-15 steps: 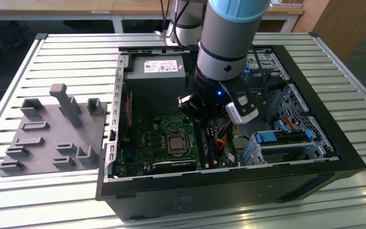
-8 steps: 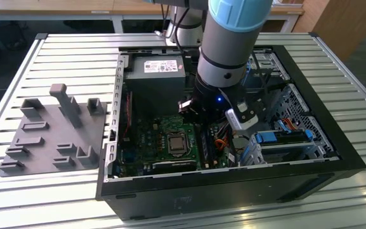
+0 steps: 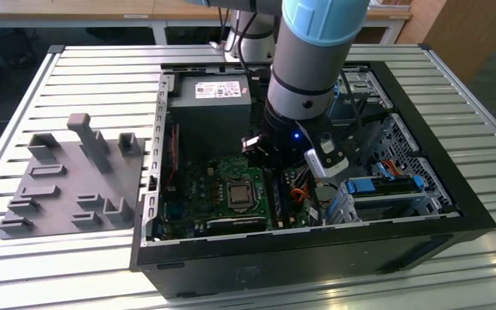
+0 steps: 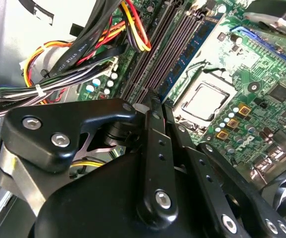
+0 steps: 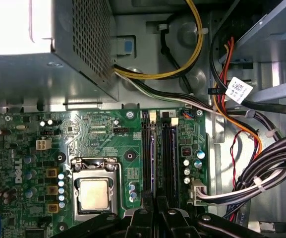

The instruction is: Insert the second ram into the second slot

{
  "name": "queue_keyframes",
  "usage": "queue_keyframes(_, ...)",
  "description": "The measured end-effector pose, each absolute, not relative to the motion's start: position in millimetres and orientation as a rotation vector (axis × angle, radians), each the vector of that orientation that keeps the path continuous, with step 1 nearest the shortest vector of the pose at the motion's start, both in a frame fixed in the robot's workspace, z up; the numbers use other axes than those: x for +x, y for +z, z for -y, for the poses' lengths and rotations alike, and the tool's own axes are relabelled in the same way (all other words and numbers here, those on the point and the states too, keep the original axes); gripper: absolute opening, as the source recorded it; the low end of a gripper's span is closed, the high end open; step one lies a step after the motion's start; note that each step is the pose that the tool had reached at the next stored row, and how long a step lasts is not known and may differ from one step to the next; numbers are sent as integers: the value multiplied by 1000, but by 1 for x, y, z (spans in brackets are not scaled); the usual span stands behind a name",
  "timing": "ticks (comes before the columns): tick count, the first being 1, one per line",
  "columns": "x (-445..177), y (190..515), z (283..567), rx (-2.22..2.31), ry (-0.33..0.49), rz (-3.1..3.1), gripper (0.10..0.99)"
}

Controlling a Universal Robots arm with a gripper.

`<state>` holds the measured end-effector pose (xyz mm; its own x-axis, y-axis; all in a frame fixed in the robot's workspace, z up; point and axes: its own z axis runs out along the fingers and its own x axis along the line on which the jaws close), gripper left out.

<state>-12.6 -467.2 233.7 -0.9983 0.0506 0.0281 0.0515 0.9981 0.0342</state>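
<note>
Hand [image 4: 158, 101] is narrow, its black fingers [image 4: 152, 129] set close together over the near end of the ram [image 5: 152, 158], deep inside the case [image 3: 459, 216]. In the first wrist view the ram stands on edge among the dark slots [image 5: 165, 158]. It shows as a thin bluish strip running straight away from the fingertips, on the side of the slots nearest the socket [image 5: 94, 191]. How far it is seated I cannot tell. On the slots' other side, bundled cables [image 5: 261, 178] cross the case wall. Past the ram's far end sits the grey supply [image 5: 43, 59]. In the exterior view the arm [image 3: 312, 58] reaches down into the open case, which lies on the slatted counter [image 3: 101, 71]. A grey tray [image 3: 75, 174] rests on the counter toward the exterior view's left.
</note>
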Motion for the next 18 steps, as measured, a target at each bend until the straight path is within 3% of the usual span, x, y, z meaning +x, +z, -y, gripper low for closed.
queue_keyframes(18,-10,222,465,-56,-54,3113,137)
